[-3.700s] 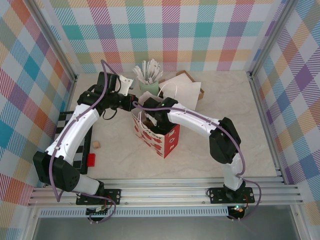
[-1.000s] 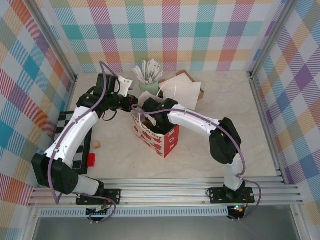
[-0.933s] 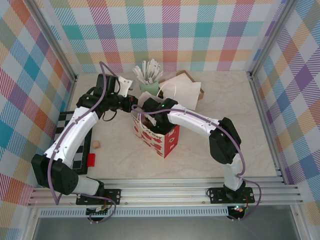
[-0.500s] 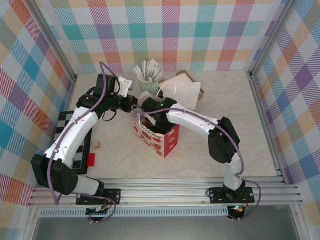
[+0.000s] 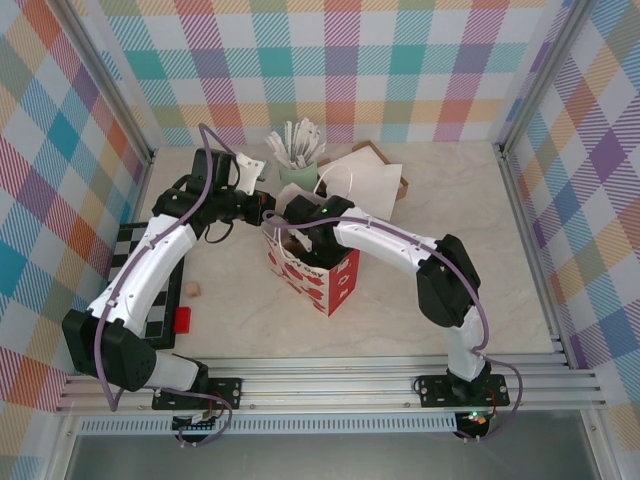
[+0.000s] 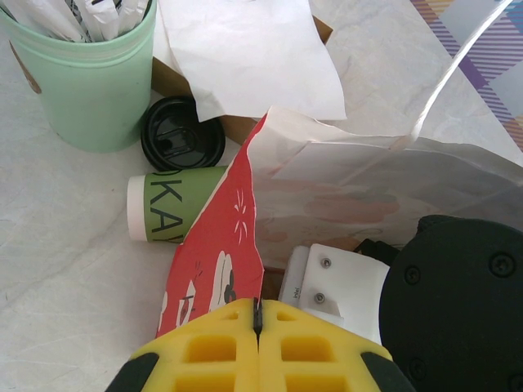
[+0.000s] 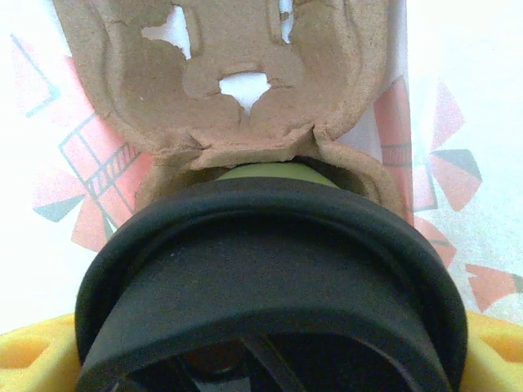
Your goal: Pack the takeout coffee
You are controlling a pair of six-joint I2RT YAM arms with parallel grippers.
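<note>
The takeout coffee, a green cup under a round black lid [image 7: 270, 278], sits between the yellow fingers [image 7: 24, 359] of my right gripper [image 7: 270, 367], which is shut on it. It sits in a brown cardboard cup carrier [image 7: 237, 73] inside the red patterned bag [image 5: 325, 280]. From above, my right gripper [image 5: 300, 232] reaches down into the bag's mouth. My left gripper [image 6: 257, 314] is shut on the bag's red edge [image 6: 221, 245] and holds it open at the bag's far-left corner [image 5: 268, 222].
Behind the bag, a second green cup [image 6: 172, 214] lies on its side with a black lid [image 6: 181, 144] beside it. Also there are the pale green cup of white sticks [image 6: 90, 77] and a white paper bag [image 6: 245, 57]. A red block [image 5: 182, 319] and small tan block [image 5: 193, 289] lie left.
The right arm has shifted very slightly over the bag's mouth, still with the coffee in its grip. The left gripper has kept its hold on the bag's edge.
</note>
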